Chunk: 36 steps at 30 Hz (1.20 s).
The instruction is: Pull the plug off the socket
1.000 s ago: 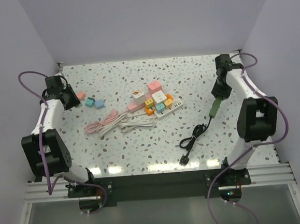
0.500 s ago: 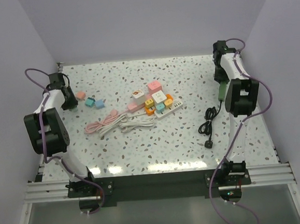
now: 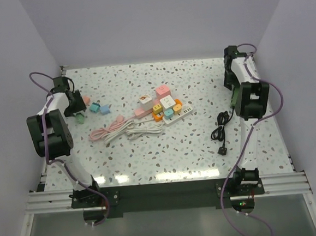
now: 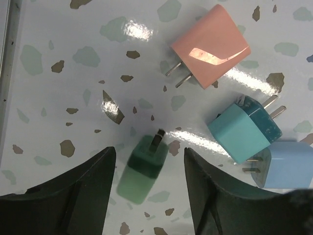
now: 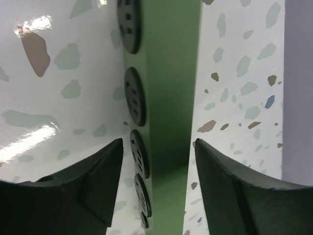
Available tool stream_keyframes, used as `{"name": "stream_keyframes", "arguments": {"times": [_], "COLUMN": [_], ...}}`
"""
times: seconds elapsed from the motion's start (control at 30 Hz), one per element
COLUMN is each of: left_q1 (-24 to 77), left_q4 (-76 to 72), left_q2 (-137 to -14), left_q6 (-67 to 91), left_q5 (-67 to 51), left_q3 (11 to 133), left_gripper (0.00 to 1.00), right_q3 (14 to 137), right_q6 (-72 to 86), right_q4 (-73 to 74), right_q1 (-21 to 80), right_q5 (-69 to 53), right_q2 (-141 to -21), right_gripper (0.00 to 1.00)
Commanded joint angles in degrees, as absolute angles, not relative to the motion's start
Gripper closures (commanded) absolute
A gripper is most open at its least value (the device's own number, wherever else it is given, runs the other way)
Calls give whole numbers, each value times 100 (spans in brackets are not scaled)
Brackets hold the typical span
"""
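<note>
**Plug-removal task, part-way state.** Directions are clock positions on the top view, with 12 o'clock at the far edge of the table [image 3: 150, 162].

**(a) 10 o'clock.** The left claw [image 4: 148, 152] hangs with its fingers spread and pinches nothing. The green plug [image 4: 142, 174] sits in the gap between them, apart from both fingers. It is blurred, and its prongs point toward 12 o'clock in the wrist view. Whether it rests fully on the table cannot be told. Three more loose plugs lie just beyond it, toward 1 to 3 o'clock in the wrist view. These are a pink plug [image 4: 210, 46], a teal plug [image 4: 242, 132] and a pale blue plug [image 4: 286, 166], the last two touching. All four are free of any socket, so this share of the work looks done.

**(b) Centre.** The central power strips [image 3: 177, 115] carry a cluster of coloured cube plugs [image 3: 163, 91] that appear to be seated. These look like the work that is left. Their pink and white cords [image 3: 123, 129] lie coiled at 7 o'clock of the cluster, well apart from either claw.

**(c) 2 o'clock.** The right claw [image 5: 159, 142] straddles the green power strip [image 5: 168, 98], which stands on edge near the right wall. Its round sockets face the left finger, and every socket in view is empty. The fingers flank the strip very closely, and it cannot be told whether they pinch it or have let go. A black cord [image 3: 220, 130] trails from there toward 7 o'clock.
</note>
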State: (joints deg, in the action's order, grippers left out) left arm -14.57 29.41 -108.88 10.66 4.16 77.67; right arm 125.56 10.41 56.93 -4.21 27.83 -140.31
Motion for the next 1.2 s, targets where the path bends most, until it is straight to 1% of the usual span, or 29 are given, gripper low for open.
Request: {"name": "stream_keyframes", "arguments": {"times": [0.0,0.03,0.07,0.1,0.13,0.17,0.23,0.3,0.33,0.37,0.43,0.47,0.5,0.53,0.57,0.7,0.77,0.87,0.97,1.07,1.1,1.17], "left_q1": [-1485,-1485,-1485,-1477,-1485,-1477,-1485,-1477,-1477,-1450,-1372,-1301,-1249,-1196,-1091,-862,-591,-248,-97,-53,-44,-53], "left_q4": [2901,2892,2865,2865,2874,2874,2944,2997,2997,2997,2953,2901,2909,2892,2865,2769,2707,2654,2645,2715,2725,2733], "left_q2": [-10776,-10749,-10671,-10626,-10591,-10539,-10328,-9943,-9766,-9599,-9046,-8870,-8546,-8386,-8237,-7542,-7288,-7155,-7137,-7111,-7102,-7049], "left_q6": [1090,1116,1142,1143,1169,1186,1239,1292,1344,1371,1415,1441,1459,1494,1520,1687,1705,1784,1889,1899,1890,1881], "left_q5": [439,483,483,483,527,536,554,493,423,344,176,97,27,-200,-315,-1158,-1222,-1318,-1441,-1459,-1459,-1476], "left_q3": [7761,7743,7708,7699,7699,7699,7725,7708,7673,7638,7445,7270,7199,7111,7023,6531,6338,6144,5977,5915,5915,5880], "left_gripper": [36,32,29,27,25,15,0,0,0,0,0,0,0,0,0,5,6,6,5,5,5,5], "right_q3": [12700,12683,12674,12665,12648,12639,12560,12043,11728,10924,10033,9123,8723,8388,7837,6963,6444,6005,5906,6047,6073,6056], "right_q6": [1282,1335,1414,1415,1502,1581,1914,2265,2372,2425,2496,2487,2557,2740,2768,2541,2523,2724,2900,3400,3688,3892], "right_q4": [5669,5686,5687,5704,5730,5791,6046,6108,6039,5899,5267,4978,4583,4475,4369,4202,3939,3806,4033,5093,5289,5571], "right_q1": [-527,-536,-562,-571,-571,-580,-571,-571,-571,-563,-536,-510,-510,-501,-440,-44,174,211,193,89,44,-217], "right_q5": [2997,3006,3032,3067,3154,3242,3471,3341,3192,2886,1851,1463,1120,429,74,-649,-1034,-880,-380,1234,2040,2704], "right_q2": [-13537,-13439,-13247,-13245,-13019,-12938,-12553,-12122,-11581,-11288,-10673,-10130,-9864,-9679,-9433,-9396,-9361,-9369,-9553,-9528,-9449,-9133], "right_gripper": [34,31,25,25,22,21,20,19,19,20,29,43,58,78,100,100,100,100,100,100,100,99]}}
